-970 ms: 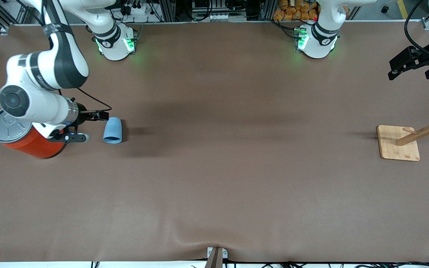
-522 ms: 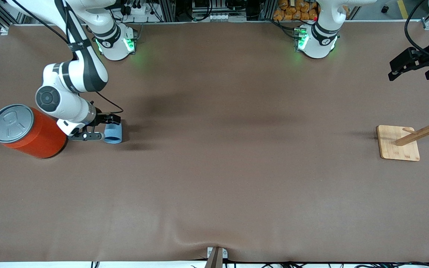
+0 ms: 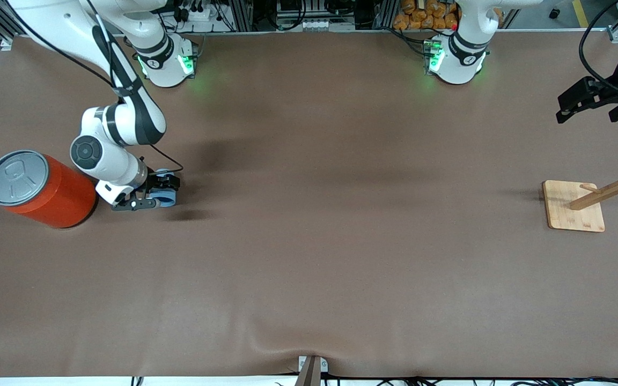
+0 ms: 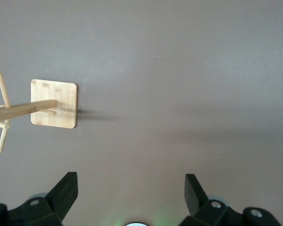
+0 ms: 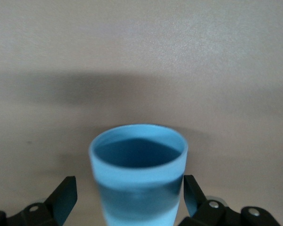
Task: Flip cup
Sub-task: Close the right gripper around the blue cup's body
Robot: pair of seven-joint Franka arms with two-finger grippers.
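Both claws agape

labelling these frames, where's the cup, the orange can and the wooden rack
cup (image 5: pixel 137 176): right wrist view, outer wall below the rim.
orange can (image 3: pixel 62 195): front view, orange side wall.
wooden rack (image 3: pixel 569 212): front view, flat square base.

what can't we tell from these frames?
- Front view: the cup is mostly hidden by the right gripper; whether its fingers touch the cup.
- Right wrist view: the cup's base, cut off by the frame edge.
- Front view: the left gripper over the table's end, dark and small.
- Both: top of the wooden rack, cropped.
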